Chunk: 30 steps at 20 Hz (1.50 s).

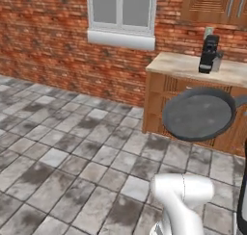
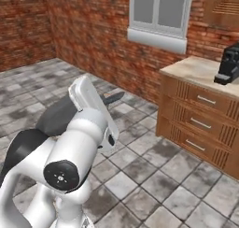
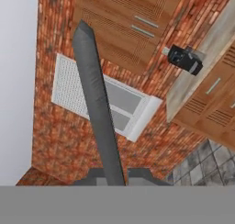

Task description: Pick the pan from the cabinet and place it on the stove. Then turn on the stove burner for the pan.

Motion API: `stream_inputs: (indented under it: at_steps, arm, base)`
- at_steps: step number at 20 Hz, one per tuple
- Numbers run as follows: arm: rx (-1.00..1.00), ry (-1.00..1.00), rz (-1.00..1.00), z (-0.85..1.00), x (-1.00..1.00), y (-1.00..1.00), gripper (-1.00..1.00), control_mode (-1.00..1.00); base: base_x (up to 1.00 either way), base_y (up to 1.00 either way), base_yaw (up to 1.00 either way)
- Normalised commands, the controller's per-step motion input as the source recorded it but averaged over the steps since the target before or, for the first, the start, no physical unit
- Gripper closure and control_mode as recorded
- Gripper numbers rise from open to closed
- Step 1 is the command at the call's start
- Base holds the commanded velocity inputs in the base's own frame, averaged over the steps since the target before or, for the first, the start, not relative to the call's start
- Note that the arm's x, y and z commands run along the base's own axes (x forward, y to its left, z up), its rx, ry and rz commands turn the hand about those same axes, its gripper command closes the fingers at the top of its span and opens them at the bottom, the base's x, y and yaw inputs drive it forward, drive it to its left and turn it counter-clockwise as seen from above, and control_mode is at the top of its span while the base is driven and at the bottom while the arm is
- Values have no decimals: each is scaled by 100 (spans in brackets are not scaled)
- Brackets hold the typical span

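- My white jointed arm [image 2: 79, 143] rises from the base and folds forward at a dark round elbow joint.
- My two-finger gripper [image 3: 114, 175] is closed tight on the long dark handle of the round dark grey frying pan [image 1: 198, 113].
- My wrist is rolled (the room looks tilted from the hand), and the pan's round face is turned to the left base camera.

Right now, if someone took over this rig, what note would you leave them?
Gripper: shut on the pan, which is carried in the air, its handle running out from the fingertips in the hand view.
Pan: out of the cabinet, hanging in front of the wooden drawers, above the tiled floor.
Also there: a black coffee machine on the counter.
Done: pan picked up.
Left: bring it to the stove, set it on a burner, then turn that burner's knob.
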Motion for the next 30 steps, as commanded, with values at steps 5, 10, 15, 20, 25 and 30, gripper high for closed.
stream_inputs:
  at_steps: [5, 10, 15, 20, 25, 30]
  arm:
    - [0, 0, 0, 0, 0, 0, 100, 100]
    - [0, 0, 0, 0, 0, 0, 100, 100]
    - [0, 0, 0, 0, 0, 0, 100, 100]
    - [0, 0, 0, 0, 0, 0, 100, 100]
    - [0, 0, 0, 0, 0, 0, 100, 100]
    - [0, 0, 0, 0, 0, 0, 100, 100]
  base:
    - [-7, 48, 48]
    - [-6, 55, 48]
    - [-2, 60, 47]
    - [0, 67, 45]
    - [6, 80, 40]
    - [23, 78, 37]
